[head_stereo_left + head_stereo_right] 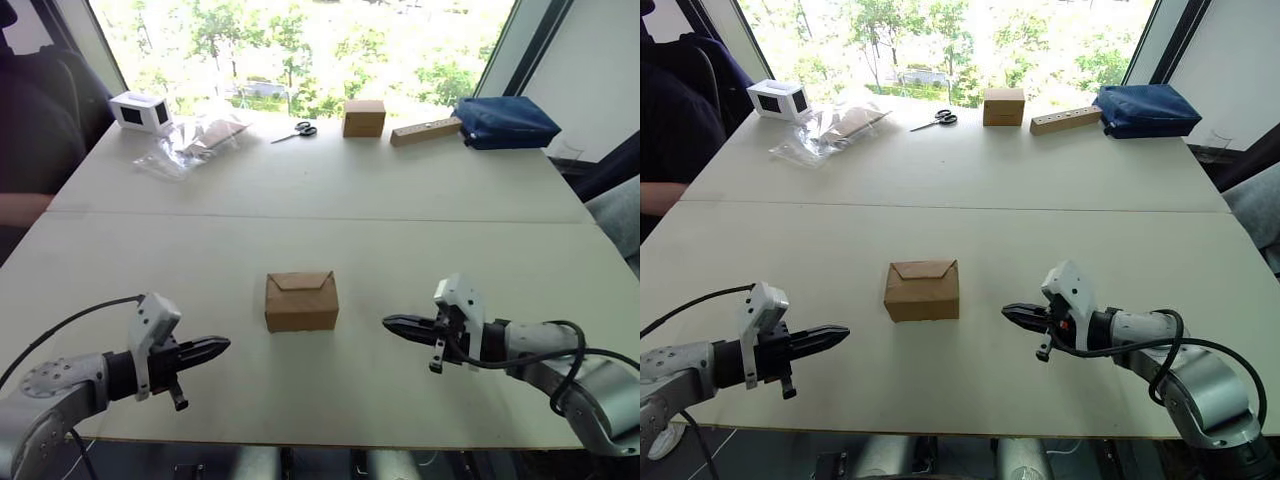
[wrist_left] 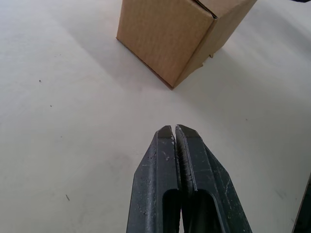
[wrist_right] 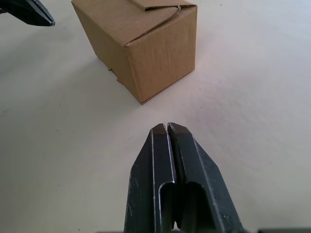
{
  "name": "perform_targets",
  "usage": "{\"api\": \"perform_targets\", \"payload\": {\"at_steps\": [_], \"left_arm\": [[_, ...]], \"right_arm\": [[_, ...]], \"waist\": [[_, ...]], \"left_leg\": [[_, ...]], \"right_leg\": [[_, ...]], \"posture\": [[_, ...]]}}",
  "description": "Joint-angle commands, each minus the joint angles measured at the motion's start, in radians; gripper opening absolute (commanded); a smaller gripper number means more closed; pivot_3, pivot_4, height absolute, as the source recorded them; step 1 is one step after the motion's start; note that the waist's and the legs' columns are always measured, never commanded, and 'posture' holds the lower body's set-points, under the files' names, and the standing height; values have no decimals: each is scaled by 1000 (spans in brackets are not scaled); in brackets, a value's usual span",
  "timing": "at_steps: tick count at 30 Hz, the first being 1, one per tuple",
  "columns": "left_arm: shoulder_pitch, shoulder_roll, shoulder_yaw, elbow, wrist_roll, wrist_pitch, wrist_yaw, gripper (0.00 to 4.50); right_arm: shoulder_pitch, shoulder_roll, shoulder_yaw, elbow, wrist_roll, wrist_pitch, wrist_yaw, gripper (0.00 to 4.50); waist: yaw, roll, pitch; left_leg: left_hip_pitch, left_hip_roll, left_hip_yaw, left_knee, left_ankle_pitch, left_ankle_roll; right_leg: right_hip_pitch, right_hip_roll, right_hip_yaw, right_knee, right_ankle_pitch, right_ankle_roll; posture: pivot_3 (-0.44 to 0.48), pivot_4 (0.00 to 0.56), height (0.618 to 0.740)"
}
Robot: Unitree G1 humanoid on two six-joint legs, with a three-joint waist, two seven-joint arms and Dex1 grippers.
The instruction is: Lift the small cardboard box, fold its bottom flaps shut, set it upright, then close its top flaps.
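Judging by the small cardboard box (image 1: 301, 302) upright with top flaps (image 1: 300, 281) folded down, you look finished; left gripper (image 1: 222, 347) and right gripper (image 1: 391, 324) sit clenched, empty, apart from it.

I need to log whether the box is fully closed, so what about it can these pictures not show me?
- Underside of the small brown corrugated cardboard box: it stands on the white table, so the bottom flaps are hidden in the eye views.
- Its far side faces away from the head camera.
- Left wrist view: the box is cut off by the picture's edge, so its top flaps are partly out of frame.
- Right wrist view: the back part of the top flaps is cropped.
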Motion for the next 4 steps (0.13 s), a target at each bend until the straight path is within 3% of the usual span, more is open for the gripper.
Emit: {"api": "perform_targets", "payload": {"at_steps": [1, 4], "left_arm": [[1, -6, 21, -9, -16, -2, 6, 72], [1, -6, 22, -11, -21, 1, 8, 72]], "right_arm": [[-9, 4, -1, -11, 6, -15, -3, 0], [-10, 5, 2, -10, 6, -18, -3, 0]], "waist": [[1, 0, 0], [0, 0, 0]], "left_leg": [[0, 0, 0, 0, 0, 0], [0, 0, 0, 0, 0, 0]], "right_leg": [[0, 0, 0, 0, 0, 0], [0, 0, 0, 0, 0, 0]], "posture": [[0, 150, 740], [0, 150, 740]]}}
